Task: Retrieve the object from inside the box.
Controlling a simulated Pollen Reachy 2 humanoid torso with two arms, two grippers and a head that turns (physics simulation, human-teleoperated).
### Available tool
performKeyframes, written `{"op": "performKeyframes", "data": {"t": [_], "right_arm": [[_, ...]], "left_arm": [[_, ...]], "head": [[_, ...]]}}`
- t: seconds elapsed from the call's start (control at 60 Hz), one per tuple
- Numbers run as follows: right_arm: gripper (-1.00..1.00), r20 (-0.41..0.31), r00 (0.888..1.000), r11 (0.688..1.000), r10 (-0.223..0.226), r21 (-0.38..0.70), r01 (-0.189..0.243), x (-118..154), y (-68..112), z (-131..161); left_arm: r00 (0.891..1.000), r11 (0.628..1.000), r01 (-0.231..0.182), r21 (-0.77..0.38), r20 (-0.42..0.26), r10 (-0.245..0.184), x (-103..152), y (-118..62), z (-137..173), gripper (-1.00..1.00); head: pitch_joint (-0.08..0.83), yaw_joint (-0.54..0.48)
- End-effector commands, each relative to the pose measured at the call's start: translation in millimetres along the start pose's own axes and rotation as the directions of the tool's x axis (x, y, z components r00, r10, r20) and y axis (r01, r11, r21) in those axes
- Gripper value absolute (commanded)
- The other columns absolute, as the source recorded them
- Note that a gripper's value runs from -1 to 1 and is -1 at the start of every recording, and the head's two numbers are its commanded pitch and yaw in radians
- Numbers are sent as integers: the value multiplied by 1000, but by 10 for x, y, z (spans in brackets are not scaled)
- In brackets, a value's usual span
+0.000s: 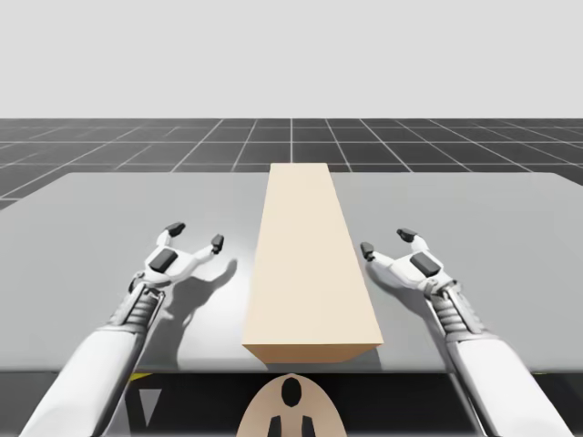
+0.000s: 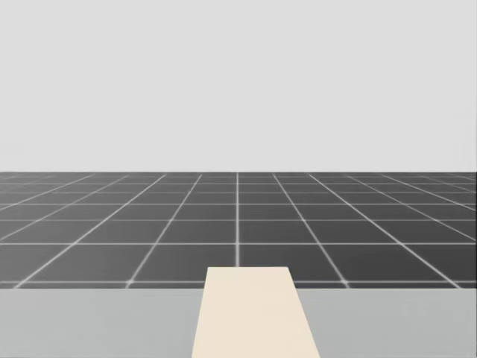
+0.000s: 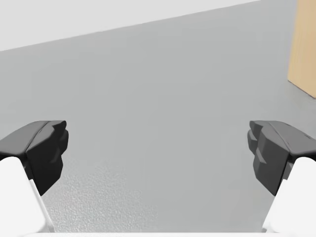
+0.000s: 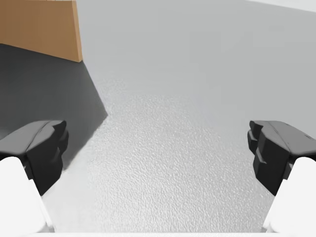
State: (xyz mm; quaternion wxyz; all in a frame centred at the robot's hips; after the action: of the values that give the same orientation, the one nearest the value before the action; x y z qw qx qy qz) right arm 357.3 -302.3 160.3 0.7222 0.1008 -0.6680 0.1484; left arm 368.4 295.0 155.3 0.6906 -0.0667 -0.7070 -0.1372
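Flanking box [image 1: 310,264]: left end effector [image 1: 196,236], right end effector [image 1: 387,242], both splayed wide.

Box [image 1: 310,264] on table [image 1: 510,228] centre; left gripper [image 1: 194,236] beside it on one side, right gripper [image 1: 386,242] opp.

I can read no text, label, number or sign in any of my views. The long tan box [image 1: 310,273] has plain, unmarked faces, and the grey counter [image 1: 109,218] under it is plain too.
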Motion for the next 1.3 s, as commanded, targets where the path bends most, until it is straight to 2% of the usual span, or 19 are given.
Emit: {"op": "performKeyframes", "data": {"t": [0.017, 0.167, 0.233, 0.267, 0.3, 0.4, 0.55, 0.583, 0.617, 0.733, 0.817, 0.867, 0.883, 0.933, 0.95, 0.983, 1.05, 1.1, 1.3], "right_arm": [[-1000, 34, 997, 981, 63, 181, -68, -13, 263, -1], [-1000, 121, 987, 941, 107, 307, -140, 50, 512, 80], [-1000, 184, 976, 915, 116, 362, -177, 115, 667, 148], [-1000, 193, 974, 909, 118, 373, -185, 126, 698, 163], [-1000, 206, 973, 896, 101, 407, -179, 140, 755, 185], [-1000, 226, 968, 879, 106, 434, -197, 125, 838, 196], [-1000, 213, 974, 879, 82, 446, -172, 54, 873, 122], [-1000, 217, 972, 880, 87, 441, -177, 28, 880, 93], [-1000, 202, 977, 876, 74, 456, -161, 1, 891, 53], [-1000, 179, 982, 852, 66, 501, -149, -79, 950, -95], [-1000, 161, 983, 807, 83, 567, -161, -156, 1048, -219], [-1000, 164, 982, 795, 92, 582, -172, -178, 1079, -261], [-1000, 177, 979, 778, 102, 599, -189, -199, 1104, -300], [-1000, 182, 978, 761, 102, 619, -194, -213, 1119, -338], [-1000, 200, 974, 747, 104, 631, -209, -222, 1128, -374], [-1000, 210, 972, 740, 107, 636, -219, -220, 1121, -403], [-1000, 209, 975, 736, 74, 649, -194, -197, 1083, -463], [-1000, 218, 973, 741, 81, 640, -205, -180, 1037, -513], [-1000, 188, 980, 751, 65, 638, -173, -224, 886, -704]], "left_arm": [[999, 981, 49, -186, 14, -47, -33, -302, 51, -1000], [997, 951, 81, -298, 36, -74, -17, -561, 122, -1000], [995, 929, 102, -356, 55, -88, 15, -748, 178, -1000], [994, 922, 110, -372, 62, -93, 23, -793, 195, -1000], [991, 909, 132, -396, 75, -111, 36, -875, 225, -1000], [987, 892, 157, -424, 88, -132, 46, -982, 258, -1000], [987, 889, 159, -429, 79, -139, 15, -990, 244, -1000], [987, 889, 159, -429, 78, -139, 13, -992, 244, -1000], [987, 889, 160, -429, 75, -142, 7, -994, 239, -1000], [986, 887, 164, -432, 72, -148, -5, -999, 234, -1000], [985, 884, 171, -435, 73, -155, -9, -1004, 236, -1000], [985, 884, 173, -434, 72, -157, -10, -1006, 236, -1000], [984, 883, 177, -434, 73, -161, -11, -1007, 236, -1000], [984, 882, 178, -435, 74, -163, -12, -1007, 237, -1000], [983, 882, 182, -434, 74, -166, -13, -1007, 238, -1000], [983, 882, 185, -432, 75, -169, -15, -1006, 238, -1000], [982, 882, 187, -432, 75, -172, -19, -1004, 237, -1000], [981, 882, 192, -430, 74, -177, -24, -1005, 234, -1000], [979, 881, 202, -428, 71, -190, -31, -1010, 232, -1000]], "head": [[-4, -4], [-4, -6], [-4, -6], [-4, -7], [-3, -8], [0, -13], [1, -18], [2, -20], [2, -22], [5, -28], [9, -29], [10, -29], [12, -29], [12, -29], [12, -29], [13, -29], [16, -29], [20, -32], [29, -56]]}}
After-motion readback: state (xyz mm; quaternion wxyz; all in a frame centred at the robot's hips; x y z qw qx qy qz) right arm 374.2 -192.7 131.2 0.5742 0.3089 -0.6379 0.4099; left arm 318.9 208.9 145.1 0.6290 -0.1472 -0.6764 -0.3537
